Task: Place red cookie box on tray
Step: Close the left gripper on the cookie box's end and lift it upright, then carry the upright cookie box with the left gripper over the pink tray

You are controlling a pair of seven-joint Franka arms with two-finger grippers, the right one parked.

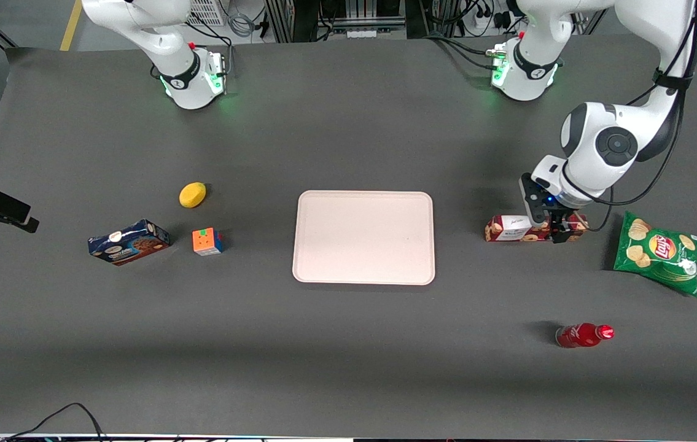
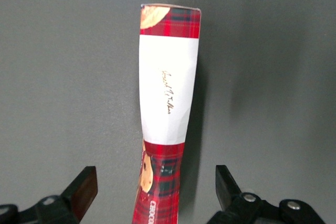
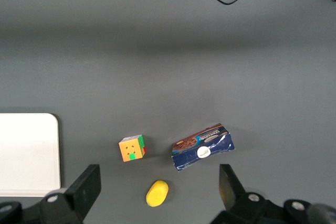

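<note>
The red cookie box point(image 1: 515, 228), a long slim red plaid carton with a white label, lies on the table between the tray point(image 1: 364, 237) and a green chip bag. In the left wrist view the red cookie box point(image 2: 168, 103) runs lengthwise between the two fingers. My left gripper point(image 1: 558, 230) hangs low over the end of the box nearest the chip bag. It is open, with one finger point(image 2: 84, 188) on each long side of the box and a gap to the carton on both sides. The pale pinkish tray has nothing on it.
A green Lay's chip bag point(image 1: 659, 253) lies beside the gripper toward the working arm's end. A red bottle point(image 1: 584, 335) lies nearer the front camera. A dark blue cookie box point(image 1: 129, 242), a colour cube point(image 1: 207, 241) and a yellow lemon point(image 1: 192, 194) lie toward the parked arm's end.
</note>
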